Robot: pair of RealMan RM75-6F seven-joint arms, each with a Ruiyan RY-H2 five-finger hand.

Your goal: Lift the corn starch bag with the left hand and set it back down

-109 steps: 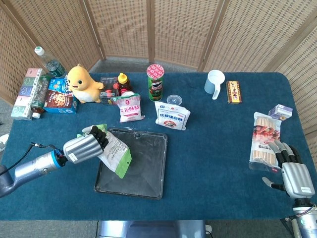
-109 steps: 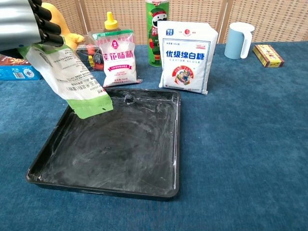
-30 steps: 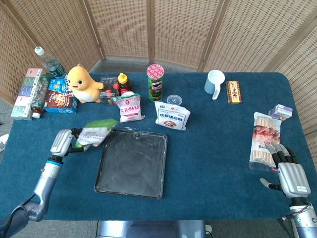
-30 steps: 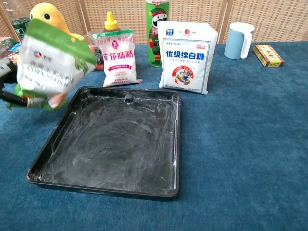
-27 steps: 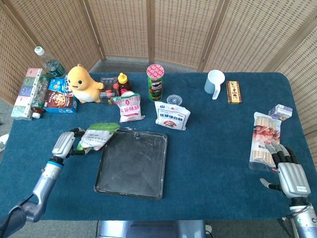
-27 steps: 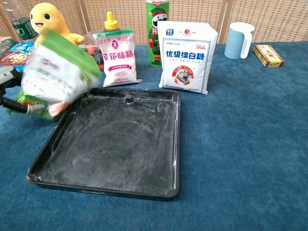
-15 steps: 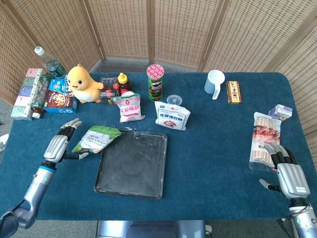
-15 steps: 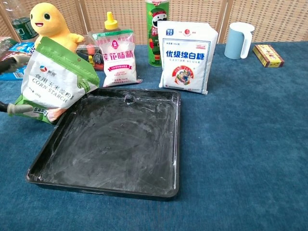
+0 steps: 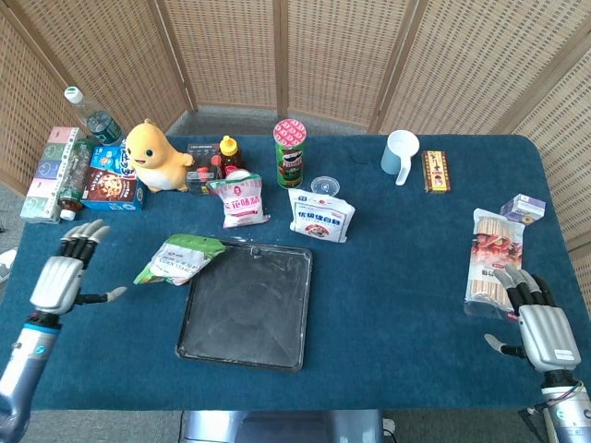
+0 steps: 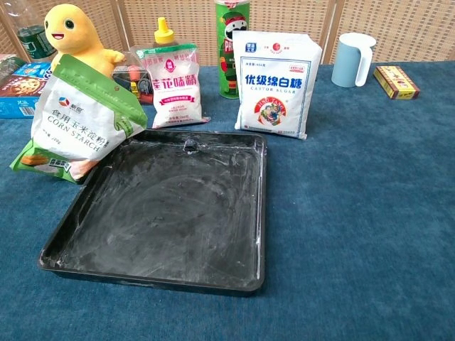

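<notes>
The corn starch bag (image 9: 179, 258), white with green edges, lies on the blue cloth beside the black tray's left edge; in the chest view the corn starch bag (image 10: 79, 121) leans up against the tray's far left corner. My left hand (image 9: 59, 277) hovers well to the left of the bag, fingers spread, holding nothing. My right hand (image 9: 542, 329) hovers near the table's front right corner, fingers apart and empty. Neither hand shows in the chest view.
A black tray (image 9: 274, 341) sits mid-table. Behind it stand a pink-lettered pouch (image 9: 242, 200), a sugar bag (image 9: 320, 215), a chips can (image 9: 290, 152) and a yellow plush (image 9: 153, 157). Boxes and bottles (image 9: 65, 171) crowd the far left; a pack of sticks lies right.
My left hand carried the bag from over the tray to the tray's left side, set it down, let go and drew away to the left. The right hand stayed put.
</notes>
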